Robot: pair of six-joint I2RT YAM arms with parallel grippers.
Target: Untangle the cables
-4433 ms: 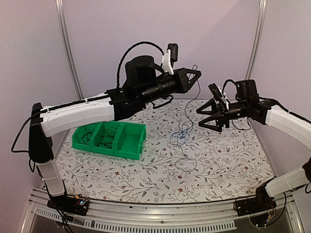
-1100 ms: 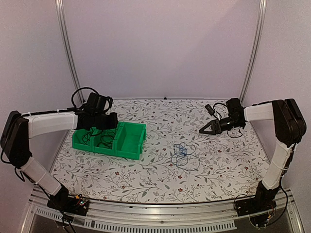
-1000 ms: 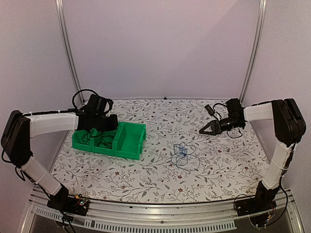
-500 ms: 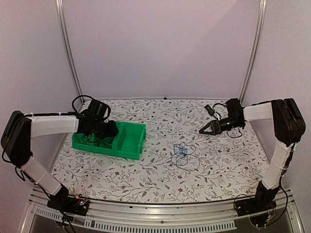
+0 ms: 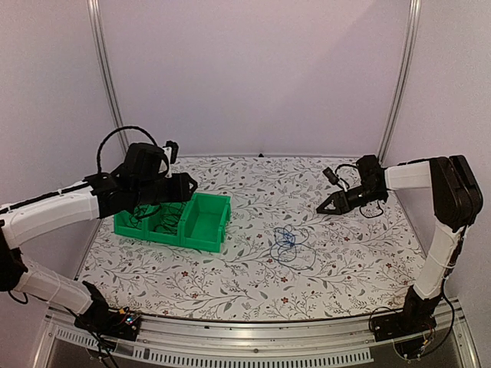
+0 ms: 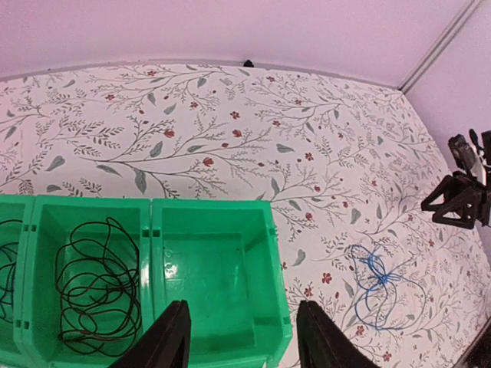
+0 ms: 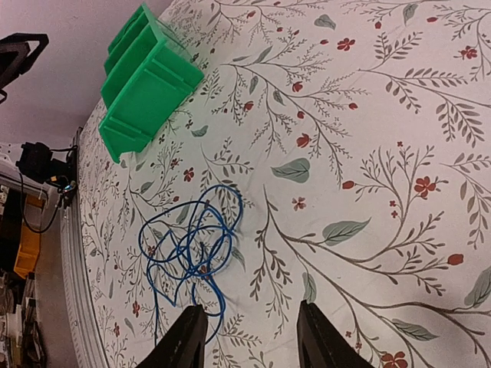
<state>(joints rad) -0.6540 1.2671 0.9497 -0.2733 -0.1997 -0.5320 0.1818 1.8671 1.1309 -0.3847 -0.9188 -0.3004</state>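
Surface: table is wearing a white cloth w/ grey leaf and red flower print, lying flat and running back to the wall.
Room: pale lilac walls are closing in the back and both sides. Two alu posts are standing at the back corners, and a metal rail is running along the near edge.
Bin: green bin w/ 3 compartments is sitting on the table's left half. The rightmost compartment is showing only bare green floor in the L wrist view.
Blue cables: blue cables are lying in a loose snarl on the cloth near table centre, right of the bin and well apart from it. They are touching neither gripper. Thin loops are trailing out toward the near edge.
Black cable: black cable is lying coiled in the bin's middle compartment. Part of another black coil is showing in the leftmost one, cut by the frame edge.
L gripper: L gripper is hovering above the bin, over its right end. Fingers are partly open w/ nothing between them.
R gripper: R gripper is hanging low over the table's right-back part, pointing left toward the snarl but well off it. Fingers are parted and gripping nothing.
Beyond the edge: R wrist view is catching dark gear and a yellow item past the table's rim, too blurred to name.
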